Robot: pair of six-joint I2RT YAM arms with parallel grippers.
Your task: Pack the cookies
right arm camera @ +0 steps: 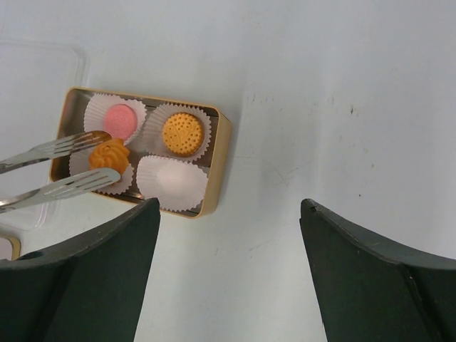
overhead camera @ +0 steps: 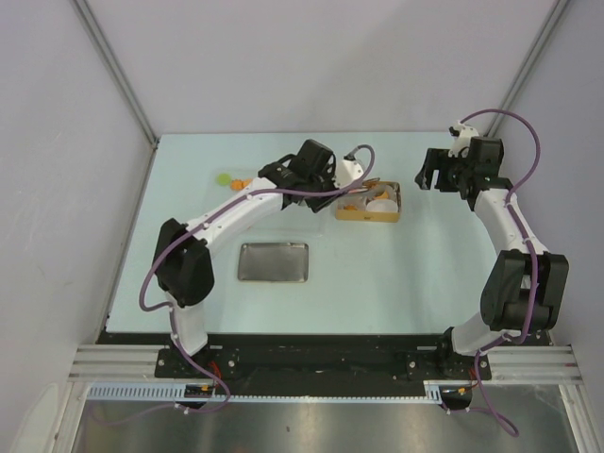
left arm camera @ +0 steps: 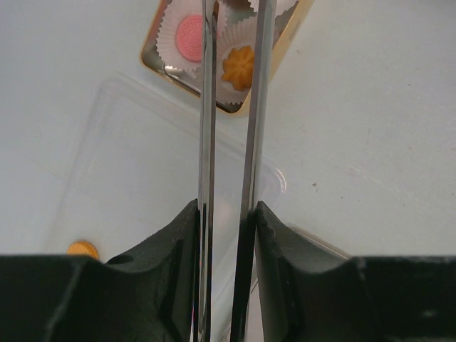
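Note:
My left gripper (left arm camera: 226, 214) is shut on a pair of metal tongs (left arm camera: 206, 142). The tong tips lie on either side of an orange swirl cookie (right arm camera: 108, 155) that sits in a white paper cup inside the gold tin (right arm camera: 222, 142). The tin also holds a pink cookie (right arm camera: 120, 118), a round orange cookie (right arm camera: 182, 133) and one empty paper cup (right arm camera: 172, 179). Loose green (overhead camera: 223, 177) and orange (overhead camera: 241, 181) cookies lie in the clear plastic tray to the left of the tin. My right gripper (right arm camera: 229, 206) hovers open to the right of the tin (overhead camera: 368, 203), with nothing between its fingers.
A clear plastic tray (left arm camera: 142, 164) lies beside the tin, under the tongs. A shallow metal tray (overhead camera: 273, 261) sits nearer the arm bases. Grey walls close the table at the back and on both sides.

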